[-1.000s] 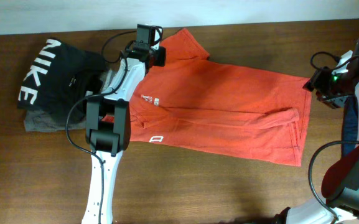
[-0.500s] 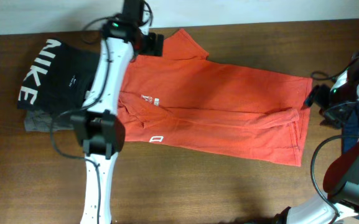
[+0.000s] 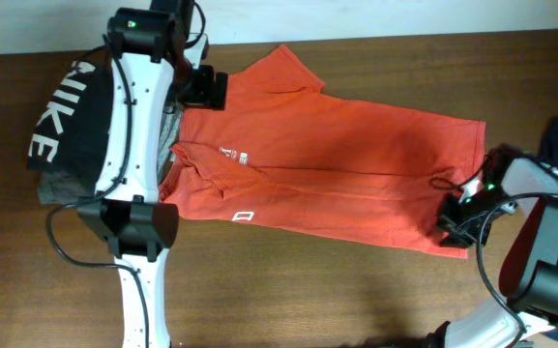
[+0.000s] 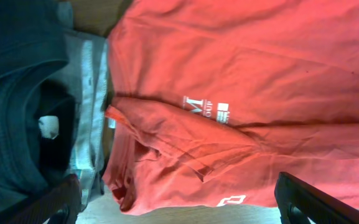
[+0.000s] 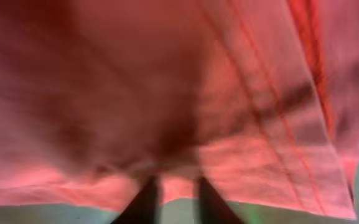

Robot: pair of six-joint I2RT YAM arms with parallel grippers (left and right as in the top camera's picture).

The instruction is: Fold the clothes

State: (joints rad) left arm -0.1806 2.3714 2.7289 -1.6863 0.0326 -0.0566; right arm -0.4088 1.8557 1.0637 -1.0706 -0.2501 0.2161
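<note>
T-shirt (image 3: 337, 164), partly folded over.
Found left gripper (image 4: 182, 202) above collar, jaws wide apart; right gripper (image 5: 178, 198) at hem corner, jaws closing.

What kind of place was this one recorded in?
Probably a robot lab bench rather than a home: a wooden table, a left arm and right arm working at it, and a T-shirt laid out.

A brown wooden table (image 3: 356, 290) is filling nearly the whole overhead frame, its grain running left to right; a pale strip (image 3: 404, 14) is showing along the top edge, and soft light is falling evenly
</note>
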